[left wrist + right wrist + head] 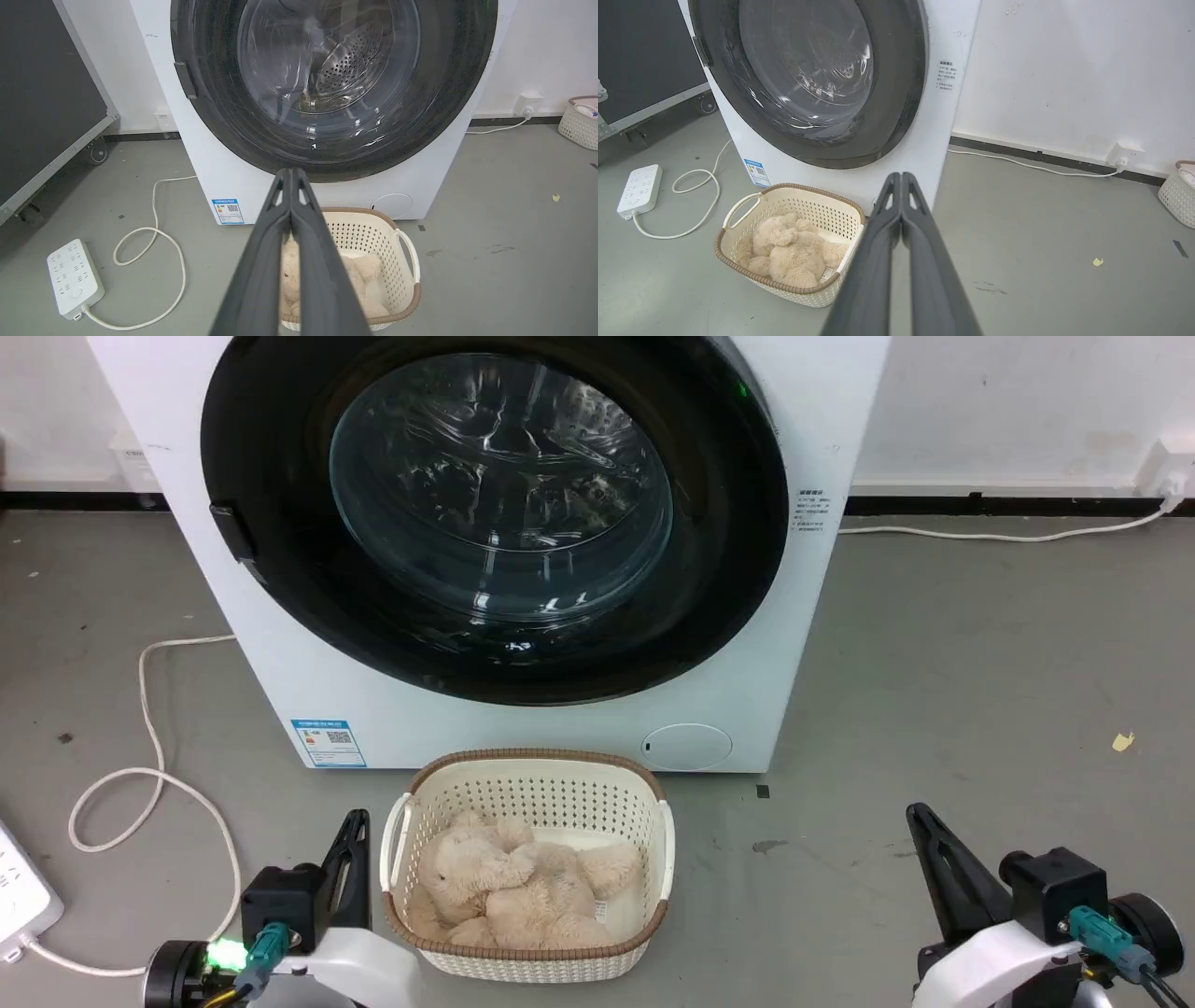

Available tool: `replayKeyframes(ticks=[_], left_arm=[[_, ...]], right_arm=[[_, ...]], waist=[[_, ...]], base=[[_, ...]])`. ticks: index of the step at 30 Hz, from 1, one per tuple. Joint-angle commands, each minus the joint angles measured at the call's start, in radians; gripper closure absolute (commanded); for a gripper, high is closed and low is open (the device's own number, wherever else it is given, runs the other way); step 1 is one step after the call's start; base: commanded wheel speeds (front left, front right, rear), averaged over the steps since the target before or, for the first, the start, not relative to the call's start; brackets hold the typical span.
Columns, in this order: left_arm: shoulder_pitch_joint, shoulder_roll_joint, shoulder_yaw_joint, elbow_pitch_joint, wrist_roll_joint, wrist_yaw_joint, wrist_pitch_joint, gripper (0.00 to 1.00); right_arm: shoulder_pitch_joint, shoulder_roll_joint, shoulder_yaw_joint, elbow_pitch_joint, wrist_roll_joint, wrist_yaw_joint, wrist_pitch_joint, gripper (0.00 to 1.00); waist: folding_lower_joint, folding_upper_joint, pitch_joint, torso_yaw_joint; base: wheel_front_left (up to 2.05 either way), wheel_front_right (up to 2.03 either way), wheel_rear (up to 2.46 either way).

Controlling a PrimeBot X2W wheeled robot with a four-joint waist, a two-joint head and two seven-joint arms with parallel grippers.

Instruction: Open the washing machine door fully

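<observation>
The left pincer and right pincer both have their fingers pressed together and hold nothing. The door sits closed on the white machine, ahead of and above them. Between the two, nearer the left one, a basket holds a plush toy. Left of the left pincer, a power strip and a looped cord lie on the grey floor. A white wall rises beyond the right pincer.
</observation>
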Motion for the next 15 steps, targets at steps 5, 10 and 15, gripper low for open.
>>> replayKeyframes(ticks=[5, 10, 15], left_arm=[[-0.014, 0.0, 0.0, -0.004, 0.003, 0.003, 0.0, 1.0], [-0.014, 0.0, 0.0, -0.004, 0.003, 0.003, 0.0, 1.0], [-0.014, 0.0, 0.0, -0.004, 0.003, 0.003, 0.0, 1.0]], right_arm=[[-0.012, 0.004, -0.001, 0.001, -0.008, -0.001, 0.0, 1.0], [-0.012, 0.004, -0.001, 0.001, -0.008, -0.001, 0.0, 1.0], [-0.012, 0.004, -0.001, 0.001, -0.008, -0.001, 0.0, 1.0]], waist=[[0.0, 0.0, 0.0, 0.0], [0.0, 0.0, 0.0, 0.0], [0.0, 0.0, 0.0, 0.0]], base=[[0.0, 0.0, 0.0], [0.0, 0.0, 0.0], [0.0, 0.0, 0.0]])
